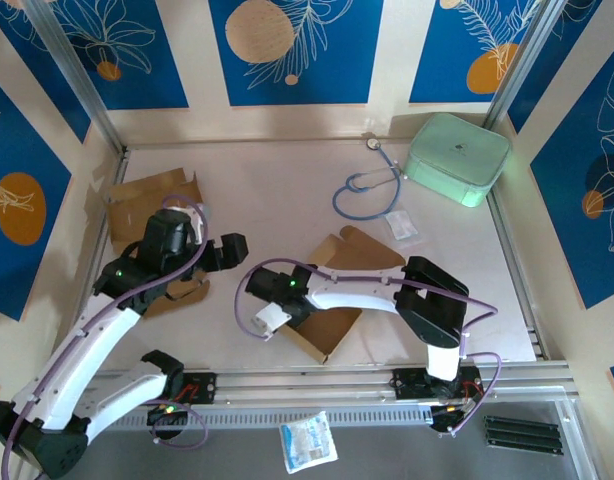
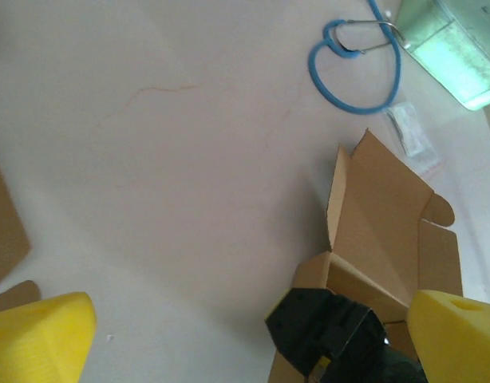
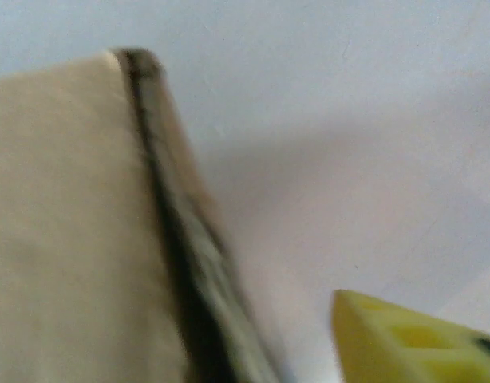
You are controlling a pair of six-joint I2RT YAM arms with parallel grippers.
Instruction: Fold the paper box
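Note:
The paper box (image 1: 345,285) is a brown cardboard blank lying partly folded mid-table, flaps raised at its far side. My right gripper (image 1: 277,300) is at the box's near-left edge. In the right wrist view a cardboard panel (image 3: 61,223) stands close on the left, and one yellow finger (image 3: 405,343) sits clear of it, with table showing in the gap; the other finger is hidden. My left gripper (image 1: 230,250) hovers left of the box, open wide, with nothing between its yellow fingers (image 2: 37,339). Its view takes in the box (image 2: 381,223) and the right gripper's black body (image 2: 333,335).
A second brown cardboard blank (image 1: 152,205) lies at the far left under the left arm. A blue stethoscope (image 1: 372,190), a small clear packet (image 1: 402,224) and a mint-green case (image 1: 457,158) sit at the back right. A white sachet (image 1: 307,440) lies off the table's near edge.

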